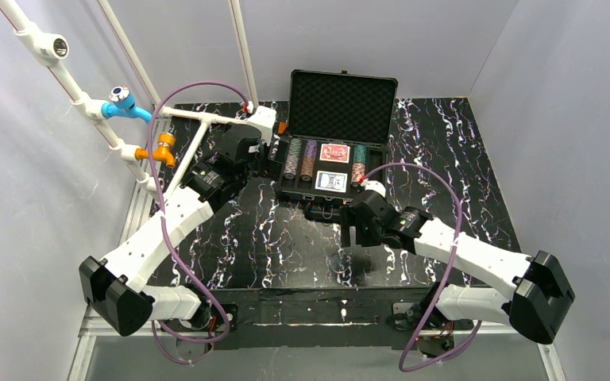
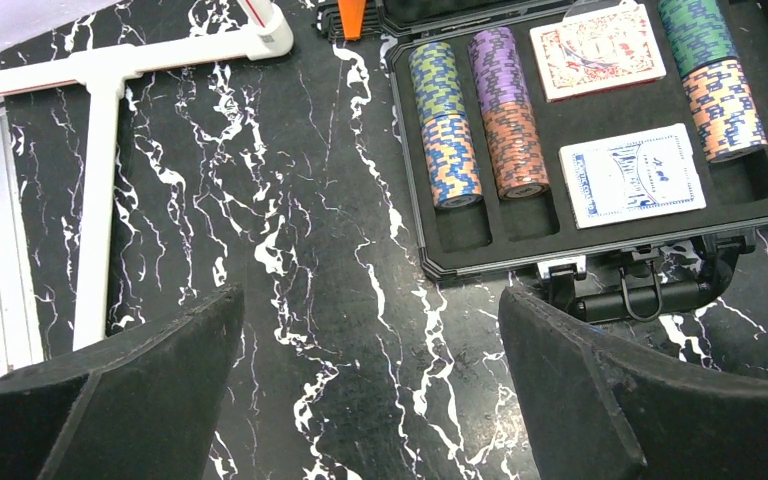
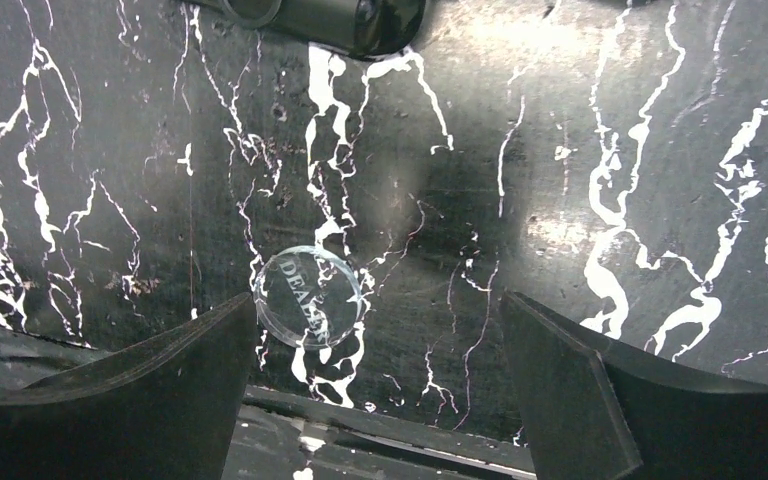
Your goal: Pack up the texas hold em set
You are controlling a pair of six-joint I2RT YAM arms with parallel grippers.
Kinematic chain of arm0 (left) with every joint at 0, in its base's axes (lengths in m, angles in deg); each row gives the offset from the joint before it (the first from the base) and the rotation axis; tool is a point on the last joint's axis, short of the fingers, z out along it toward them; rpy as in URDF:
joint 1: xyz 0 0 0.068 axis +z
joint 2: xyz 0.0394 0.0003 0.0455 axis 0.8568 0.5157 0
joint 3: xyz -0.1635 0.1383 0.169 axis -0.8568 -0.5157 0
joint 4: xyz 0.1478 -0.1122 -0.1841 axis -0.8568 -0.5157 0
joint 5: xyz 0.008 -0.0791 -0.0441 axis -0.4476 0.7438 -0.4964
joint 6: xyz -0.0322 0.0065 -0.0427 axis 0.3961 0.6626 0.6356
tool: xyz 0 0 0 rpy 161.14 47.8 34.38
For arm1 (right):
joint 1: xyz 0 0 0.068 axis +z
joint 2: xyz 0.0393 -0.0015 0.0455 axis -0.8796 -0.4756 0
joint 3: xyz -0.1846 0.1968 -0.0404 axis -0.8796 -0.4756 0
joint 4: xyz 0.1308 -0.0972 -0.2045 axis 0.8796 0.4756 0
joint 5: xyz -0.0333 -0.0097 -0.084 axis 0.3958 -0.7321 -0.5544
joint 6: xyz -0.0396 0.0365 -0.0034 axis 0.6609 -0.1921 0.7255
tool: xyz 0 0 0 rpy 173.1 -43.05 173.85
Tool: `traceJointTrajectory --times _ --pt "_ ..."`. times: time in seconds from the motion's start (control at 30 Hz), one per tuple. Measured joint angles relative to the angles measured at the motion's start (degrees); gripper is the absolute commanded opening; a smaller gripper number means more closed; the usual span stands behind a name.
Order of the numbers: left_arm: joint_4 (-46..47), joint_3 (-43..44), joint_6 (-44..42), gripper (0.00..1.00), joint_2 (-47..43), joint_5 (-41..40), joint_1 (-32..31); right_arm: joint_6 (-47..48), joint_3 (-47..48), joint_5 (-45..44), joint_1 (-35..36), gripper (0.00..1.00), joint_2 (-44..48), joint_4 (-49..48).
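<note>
the briefcase (image 1: 341, 95) stands open at the far middle of the desk (image 1: 270, 238), with striped chips (image 2: 440, 130), red-backed deck (image 2: 597, 50) and blue-backed deck (image 2: 632, 175) in their slots. a clear dealer button (image 3: 310, 297) lies flat on the near side, under the right hand (image 3: 378, 310), which gapes wide and empty. the disc sits close to one finger, so centre first, then come straight down; thin and glassy, it will likely slip. the left hand (image 2: 370, 295), also spread and empty, hovers left of the case. the desk is glossy black, white-veined; pale walls (image 1: 556, 79) and a white pipe frame (image 1: 206, 117) surround it.
</note>
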Motion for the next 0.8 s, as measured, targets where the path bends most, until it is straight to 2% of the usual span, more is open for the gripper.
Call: traceJointTrajectory --times 0.27,0.8 --pt "0.1 0.0 -0.2 0.98 0.0 -1.2 0.0 -0.1 1.4 -1.4 4.0 0.98 -4.6 0.0" --pt "0.3 0.0 0.1 0.98 0.0 -3.2 0.0 -2.8 3.2 -2.1 6.5 0.98 -11.3 -0.4"
